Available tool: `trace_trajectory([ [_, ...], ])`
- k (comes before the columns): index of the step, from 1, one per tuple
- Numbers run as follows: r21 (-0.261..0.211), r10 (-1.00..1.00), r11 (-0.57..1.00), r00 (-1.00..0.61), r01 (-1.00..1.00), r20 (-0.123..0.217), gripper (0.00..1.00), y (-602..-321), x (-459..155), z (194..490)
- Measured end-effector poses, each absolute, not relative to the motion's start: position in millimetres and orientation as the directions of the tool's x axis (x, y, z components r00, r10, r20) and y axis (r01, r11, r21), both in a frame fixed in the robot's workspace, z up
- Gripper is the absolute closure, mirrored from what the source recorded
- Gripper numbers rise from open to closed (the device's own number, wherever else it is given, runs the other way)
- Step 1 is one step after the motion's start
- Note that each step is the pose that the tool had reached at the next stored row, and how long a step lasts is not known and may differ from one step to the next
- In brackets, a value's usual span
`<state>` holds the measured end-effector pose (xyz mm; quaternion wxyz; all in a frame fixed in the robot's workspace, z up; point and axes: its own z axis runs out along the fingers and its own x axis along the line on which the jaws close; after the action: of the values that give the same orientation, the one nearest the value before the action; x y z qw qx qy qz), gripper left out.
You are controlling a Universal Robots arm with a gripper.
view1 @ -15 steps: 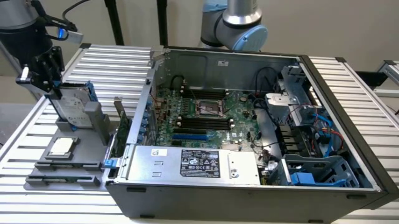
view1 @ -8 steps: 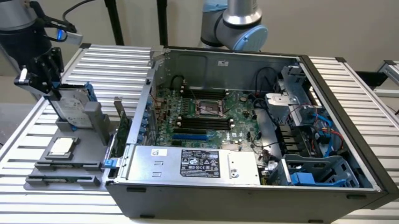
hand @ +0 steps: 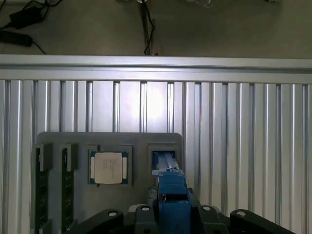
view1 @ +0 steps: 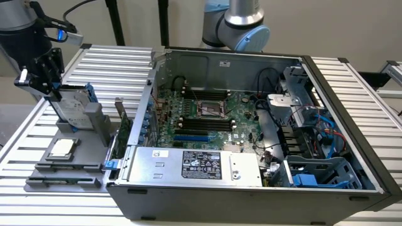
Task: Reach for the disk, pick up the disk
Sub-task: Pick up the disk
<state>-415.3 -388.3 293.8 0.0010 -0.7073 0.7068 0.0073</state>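
Observation:
The disk (view1: 75, 107) stands on edge in a slot of the grey holder (view1: 94, 123). Its silver face and white label lean slightly, and the blue carrier runs along its sides. My gripper (view1: 55, 94) hangs from the arm at the exterior view's upper left, right at the disk's top corner. The wrist view looks down the disk's blue carrier edge (hand: 171, 183), which runs from the holder slot up into my gripper (hand: 173, 197). The jaws stand against both sides of the carrier with no gap showing. The disk's lower end still sits in the slot.
A small square silver chip (view1: 63, 147) (hand: 108, 167) lies on the grey tray (view1: 37, 181) beside the holder. The open computer case (view1: 351, 155) with its silver power-supply box (view1: 195, 165) stands to the exterior view's right. A ribbed aluminium table (hand: 243, 122) lies underneath.

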Motion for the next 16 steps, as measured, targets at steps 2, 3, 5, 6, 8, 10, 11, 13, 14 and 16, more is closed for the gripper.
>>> trace_trajectory([
  [2, 0.009, -1.0, -0.001, 0.001, -1.0, -0.012, 0.67, -388.6, -415.3, 293.8],
  [3, 0.009, -1.0, -0.001, 0.001, -1.0, -0.012, 0.67, -388.8, -415.3, 293.8],
  [5, 0.009, -1.0, -0.001, 0.001, -1.0, -0.012, 0.67, -389.0, -415.3, 293.8],
  [6, 0.009, -1.0, -0.001, 0.001, -1.0, -0.012, 0.67, -389.1, -415.3, 293.8],
  [8, 0.009, -1.0, -0.001, 0.001, -1.0, -0.012, 0.67, -389.1, -415.3, 293.8],
  [10, 0.009, -1.0, -0.001, 0.001, -1.0, -0.012, 0.67, -389.1, -415.3, 293.8],
  [11, 0.009, -1.0, -0.001, 0.001, -1.0, -0.012, 0.67, -389.1, -415.3, 293.8],
  [13, 0.009, -1.0, -0.001, 0.001, -1.0, -0.012, 0.67, -389.1, -415.3, 293.8],
  [14, 0.009, -1.0, -0.001, 0.001, -1.0, -0.012, 0.67, -389.1, -415.3, 293.8],
  [16, 0.009, -1.0, -0.001, 0.001, -1.0, -0.012, 0.67, -389.1, -415.3, 293.9],
])
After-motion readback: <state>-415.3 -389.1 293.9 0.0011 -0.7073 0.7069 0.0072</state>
